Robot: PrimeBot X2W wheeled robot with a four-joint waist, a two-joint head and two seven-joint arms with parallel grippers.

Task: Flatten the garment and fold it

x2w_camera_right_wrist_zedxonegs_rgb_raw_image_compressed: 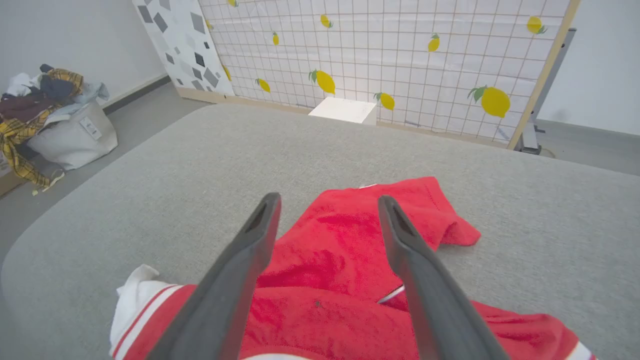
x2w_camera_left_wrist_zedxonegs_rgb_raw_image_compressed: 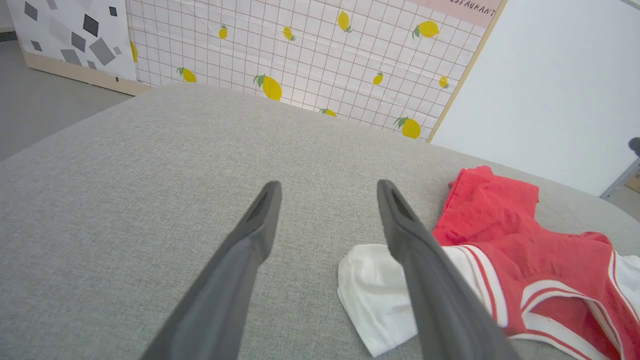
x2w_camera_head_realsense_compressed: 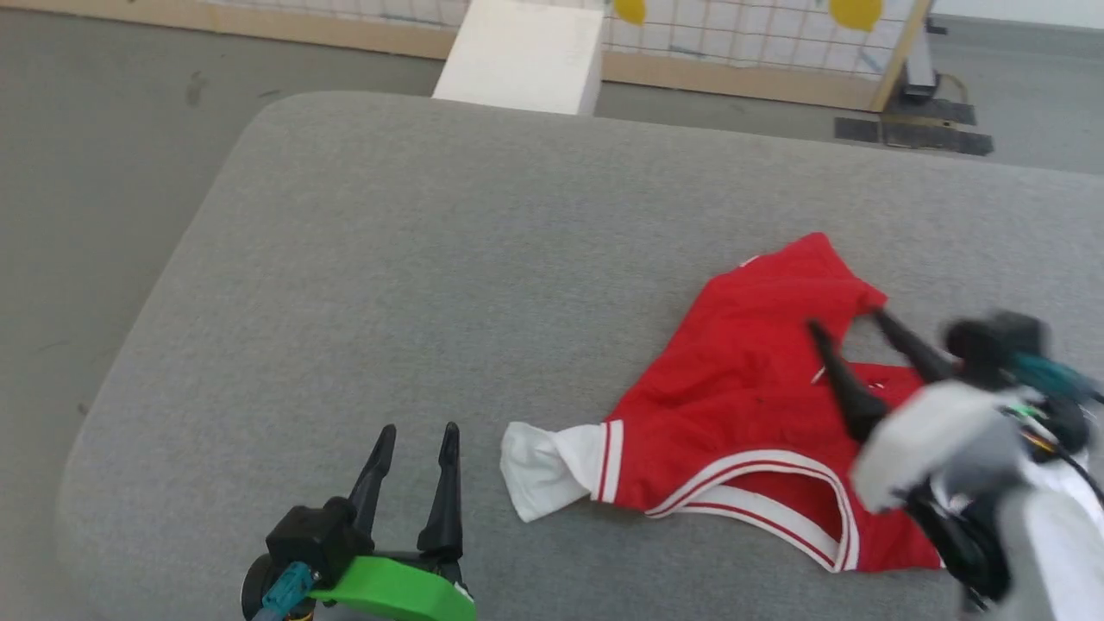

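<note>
The garment (x2w_camera_head_realsense_compressed: 742, 388) is a red shirt with white sleeves and red-white striped trim, lying crumpled on the right half of the grey table (x2w_camera_head_realsense_compressed: 448, 259). One white sleeve (x2w_camera_head_realsense_compressed: 543, 470) sticks out to its left. My right gripper (x2w_camera_head_realsense_compressed: 849, 321) hovers over the red cloth, open, with nothing between its fingers; in the right wrist view the garment (x2w_camera_right_wrist_zedxonegs_rgb_raw_image_compressed: 345, 250) lies under and between the spread fingers (x2w_camera_right_wrist_zedxonegs_rgb_raw_image_compressed: 250, 250). My left gripper (x2w_camera_head_realsense_compressed: 418, 431) stands open near the table's front edge, left of the white sleeve (x2w_camera_left_wrist_zedxonegs_rgb_raw_image_compressed: 375, 295), holding nothing.
A white box (x2w_camera_head_realsense_compressed: 526, 56) stands on the floor beyond the table, before a lemon-print screen (x2w_camera_left_wrist_zedxonegs_rgb_raw_image_compressed: 310, 55). A bag heaped with clothes (x2w_camera_right_wrist_zedxonegs_rgb_raw_image_compressed: 50, 120) sits on the floor far to the left. Bare grey table spreads left and behind the garment.
</note>
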